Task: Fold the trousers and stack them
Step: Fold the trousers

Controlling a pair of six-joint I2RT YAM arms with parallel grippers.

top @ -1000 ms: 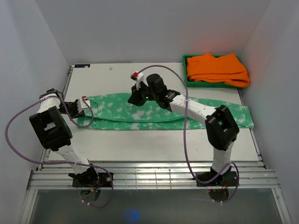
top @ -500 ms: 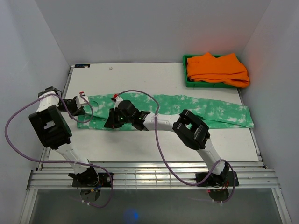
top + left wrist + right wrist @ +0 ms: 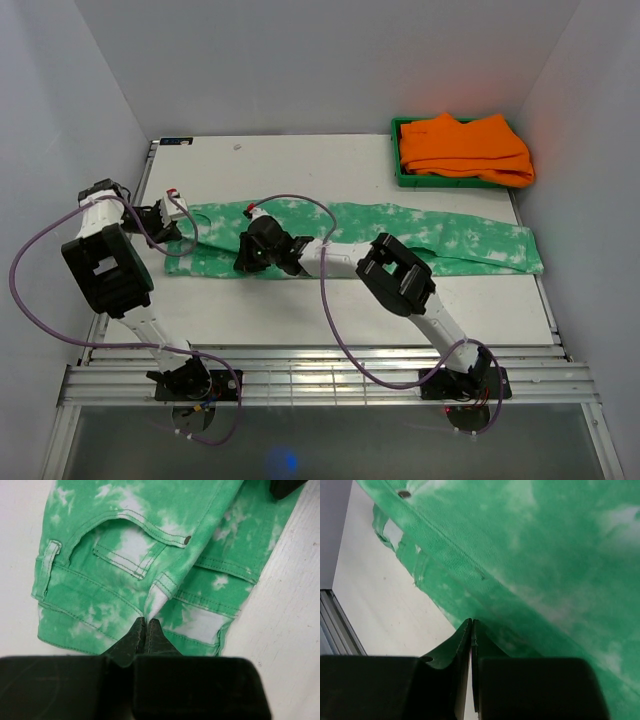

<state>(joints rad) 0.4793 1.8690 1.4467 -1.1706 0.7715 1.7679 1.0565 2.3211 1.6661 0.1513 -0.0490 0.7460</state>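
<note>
The green, white-mottled trousers lie stretched left to right across the table, waist end at the left. My left gripper is at that waist end. In the left wrist view it is shut, pinching a raised fold of the waistband next to a belt loop and pocket. My right gripper reaches far left to the trousers' near edge, a short way from the waist. Seen from its wrist, the right gripper is shut and empty at that hem of the trousers, with bare table to its left.
A green bin at the back right holds folded orange garments. Side walls close in the table on both sides. The right arm's forearm lies low over the trousers' middle, its purple cable looping above.
The right arm swung from the trousers' far edge at mid-table to their near edge by the waist, and its jaws closed. The left gripper shifted slightly, still pinching the waistband.
</note>
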